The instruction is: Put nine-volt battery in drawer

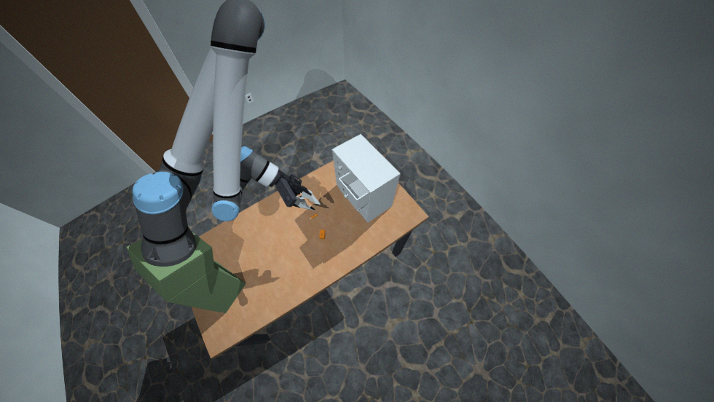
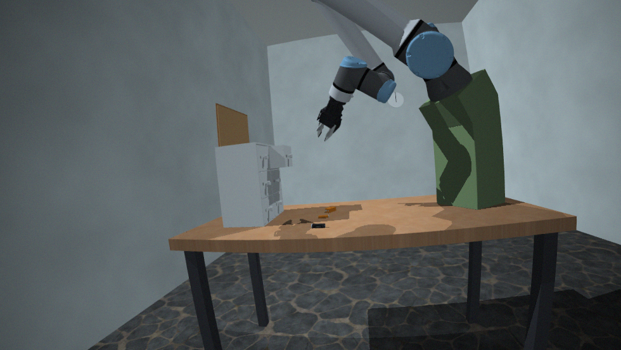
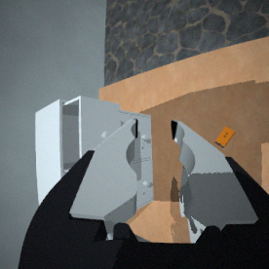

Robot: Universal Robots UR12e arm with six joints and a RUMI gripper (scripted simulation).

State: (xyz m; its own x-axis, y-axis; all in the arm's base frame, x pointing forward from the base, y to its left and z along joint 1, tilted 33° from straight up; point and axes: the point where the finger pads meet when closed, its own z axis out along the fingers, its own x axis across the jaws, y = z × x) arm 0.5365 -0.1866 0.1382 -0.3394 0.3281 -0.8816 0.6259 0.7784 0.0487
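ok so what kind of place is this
Probably a small indoor room set up for a robot arm: plain grey walls, a stone-patterned floor, and a wooden table with a white chest of drawers on it.
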